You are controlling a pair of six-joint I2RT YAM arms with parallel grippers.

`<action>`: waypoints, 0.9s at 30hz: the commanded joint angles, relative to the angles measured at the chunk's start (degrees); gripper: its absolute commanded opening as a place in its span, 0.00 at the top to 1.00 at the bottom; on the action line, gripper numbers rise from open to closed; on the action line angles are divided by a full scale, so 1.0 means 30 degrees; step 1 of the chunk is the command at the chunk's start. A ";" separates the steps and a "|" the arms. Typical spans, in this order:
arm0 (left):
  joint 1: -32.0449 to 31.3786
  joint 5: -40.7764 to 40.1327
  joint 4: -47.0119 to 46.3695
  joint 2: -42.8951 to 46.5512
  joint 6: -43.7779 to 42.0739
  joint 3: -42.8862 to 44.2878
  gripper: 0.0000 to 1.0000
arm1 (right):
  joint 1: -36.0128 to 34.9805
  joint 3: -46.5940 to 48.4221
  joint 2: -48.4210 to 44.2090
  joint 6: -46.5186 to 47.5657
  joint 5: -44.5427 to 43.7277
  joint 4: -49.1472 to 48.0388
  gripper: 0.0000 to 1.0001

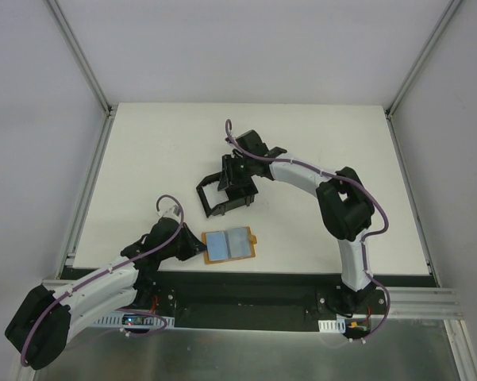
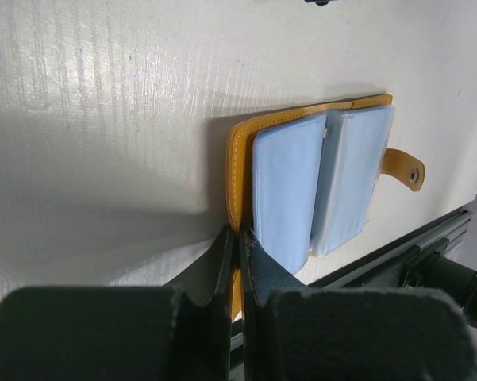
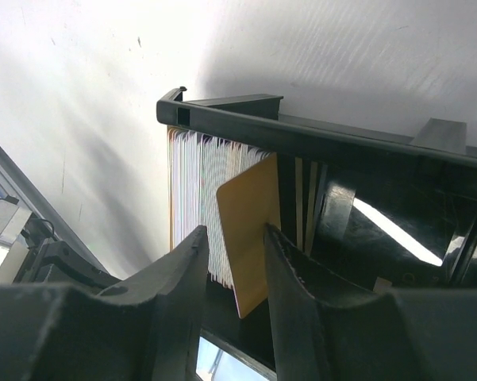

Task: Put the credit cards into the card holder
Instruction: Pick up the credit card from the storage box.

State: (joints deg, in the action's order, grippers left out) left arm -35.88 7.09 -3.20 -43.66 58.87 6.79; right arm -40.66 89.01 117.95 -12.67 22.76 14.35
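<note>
Tan-orange thin flat credit card (image 3: 250, 230) stands inside black open-topped plastic card holder (image 3: 301, 135) by its white ridged insert (image 3: 194, 190), right jaws apart either side, seen in right wrist only. Left wrist: left jaws clamped on tan-orange folding wallet (image 2: 236, 167) edge on white counter (image 2: 103, 79).

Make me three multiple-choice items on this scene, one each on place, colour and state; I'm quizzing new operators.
1. Where on the table does the wallet lie?
A. at the far edge
B. below the holder in the top view
C. in the far right corner

2. What colour are the wallet's sleeves?
A. red
B. green
C. light blue

3. How is the wallet?
A. open
B. snapped shut
C. standing on edge

Key: B, the top view shows it nearer the near edge than the holder; C, the left wrist view shows pale blue sleeves; A, both sleeves lie spread and the strap hangs loose.
</note>
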 commanded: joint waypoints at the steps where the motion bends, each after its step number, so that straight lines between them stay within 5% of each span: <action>1: 0.0241 0.0155 -0.0281 -0.0125 -0.0551 -0.0036 1.00 | -0.0039 -0.0052 -0.1289 -0.0085 0.0263 -0.0096 0.66; 16: 0.0270 0.0155 -0.0310 -0.0155 -0.0552 -0.0035 1.00 | 0.0225 -0.0052 -0.1963 0.0091 -0.0087 0.0226 0.85; 27: 0.0270 0.0155 -0.0309 0.0080 -0.0376 -0.0241 1.00 | 0.0254 0.0622 -0.2167 0.1320 -0.2896 0.2100 1.00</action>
State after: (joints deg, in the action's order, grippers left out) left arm -35.88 7.16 -3.68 -43.88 58.72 6.74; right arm -39.83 89.03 114.93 -11.07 18.46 17.63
